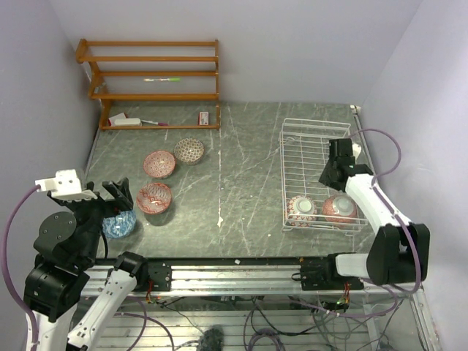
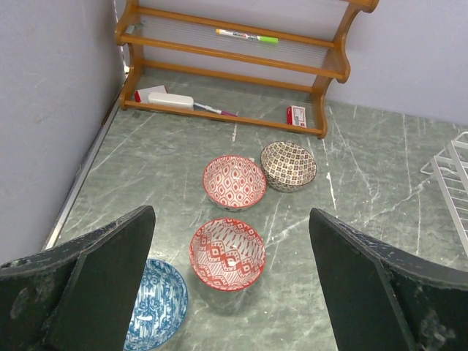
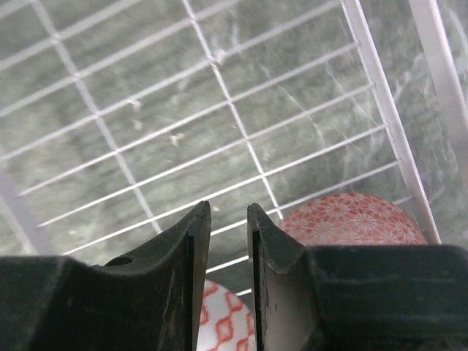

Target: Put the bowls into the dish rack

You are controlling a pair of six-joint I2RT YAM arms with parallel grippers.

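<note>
The white wire dish rack (image 1: 314,146) stands at the right, with two bowls at its near end: a pale one with red diamonds (image 1: 301,208) and a red flowered one (image 1: 340,208). My right gripper (image 1: 333,174) hangs over the rack's middle. In the right wrist view this gripper (image 3: 228,207) has its jaws a narrow gap apart with nothing between them, and both bowls (image 3: 351,218) (image 3: 223,322) show below. My left gripper (image 2: 230,212) is wide open above a red bowl (image 2: 227,254) and a blue bowl (image 2: 157,303). Farther off sit a pink bowl (image 2: 234,181) and a brown bowl (image 2: 288,165).
An orange-brown wooden shelf (image 1: 150,80) stands at the back left, holding a green marker (image 1: 162,79), an eraser and a small red box (image 1: 204,117). Walls close in on the left and right. The rack's corner (image 2: 450,164) shows at the right of the left wrist view.
</note>
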